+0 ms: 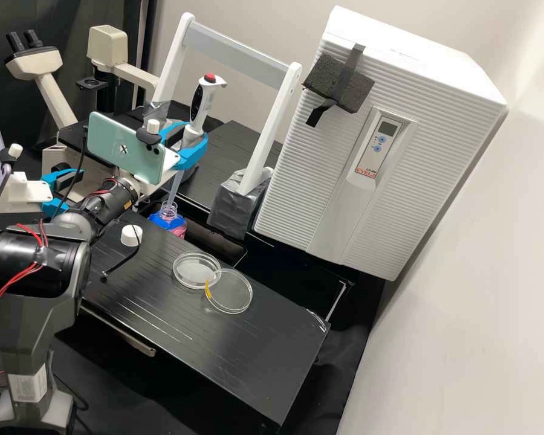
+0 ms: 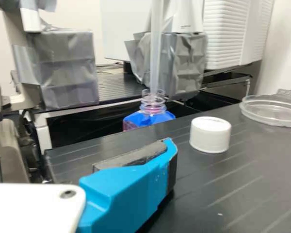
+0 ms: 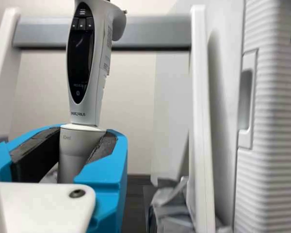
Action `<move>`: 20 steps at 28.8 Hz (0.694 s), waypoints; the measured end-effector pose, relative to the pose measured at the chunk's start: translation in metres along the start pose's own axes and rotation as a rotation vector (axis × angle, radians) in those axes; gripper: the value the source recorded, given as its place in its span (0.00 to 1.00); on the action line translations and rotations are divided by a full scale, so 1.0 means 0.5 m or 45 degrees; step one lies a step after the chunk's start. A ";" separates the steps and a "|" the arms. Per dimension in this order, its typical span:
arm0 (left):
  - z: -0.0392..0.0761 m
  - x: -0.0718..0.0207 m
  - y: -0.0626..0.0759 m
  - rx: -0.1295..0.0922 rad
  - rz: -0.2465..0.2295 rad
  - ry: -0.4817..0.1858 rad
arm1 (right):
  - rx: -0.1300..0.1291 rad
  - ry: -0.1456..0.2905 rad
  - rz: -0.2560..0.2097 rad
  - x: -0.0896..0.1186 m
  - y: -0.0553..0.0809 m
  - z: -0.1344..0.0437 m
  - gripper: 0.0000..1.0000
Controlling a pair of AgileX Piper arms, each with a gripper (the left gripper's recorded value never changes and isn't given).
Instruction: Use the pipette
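Right end effector (image 1: 190,148) grips pipette (image 1: 202,99) upright, tip in open bottle (image 1: 170,219) neck; left end effector (image 1: 63,190) low by tabletop (image 1: 223,350), near white cap (image 1: 131,234), open or closed unclear

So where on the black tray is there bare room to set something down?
The near half of the black tray, from the overlapping petri dishes to its near edge, is bare. A narrower strip lies free between the white cap and the dishes. The far edge is crowded: bottle, pipette tip inside it, right gripper above.
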 end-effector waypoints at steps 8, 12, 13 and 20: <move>0.006 0.000 -0.002 0.001 -0.004 -0.014 | 0.046 0.038 0.075 -0.005 0.073 -0.016 0.00; 0.009 0.000 -0.003 -0.002 -0.006 -0.021 | 0.070 0.068 0.107 -0.018 0.117 -0.011 0.00; 0.011 0.000 -0.003 -0.002 -0.006 -0.024 | 0.073 0.073 0.115 -0.024 0.128 -0.008 0.00; 0.013 0.001 -0.002 -0.001 -0.005 -0.029 | 0.009 0.101 0.135 -0.080 0.182 0.017 0.00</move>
